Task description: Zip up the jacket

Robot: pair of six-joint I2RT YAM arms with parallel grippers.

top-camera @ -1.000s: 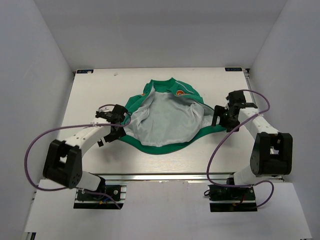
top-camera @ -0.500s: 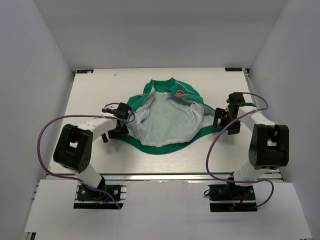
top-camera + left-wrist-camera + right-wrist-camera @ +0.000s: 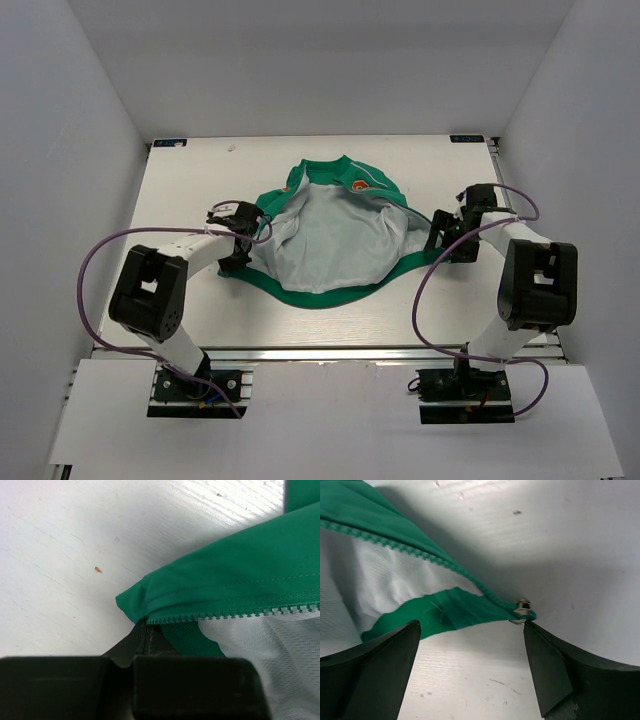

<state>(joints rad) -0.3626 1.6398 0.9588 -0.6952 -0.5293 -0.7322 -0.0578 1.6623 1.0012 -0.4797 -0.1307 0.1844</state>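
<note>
White wood-grain table (image 3: 190, 190). Green jacket (image 3: 330, 245) lies open on it, grey lining up, collar far side. Brown speck (image 3: 98, 569), possibly a crumb, near its corner.

Green jacket (image 3: 330, 235), light grey lining

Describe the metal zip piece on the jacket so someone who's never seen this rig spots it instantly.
On the white table, the green jacket lies opened out, grey lining up. Follow its toothed zip edge to the corner by the open right hand. At that green tip sits the small metal zip piece, the only shiny silver thing on the cloth.
</note>
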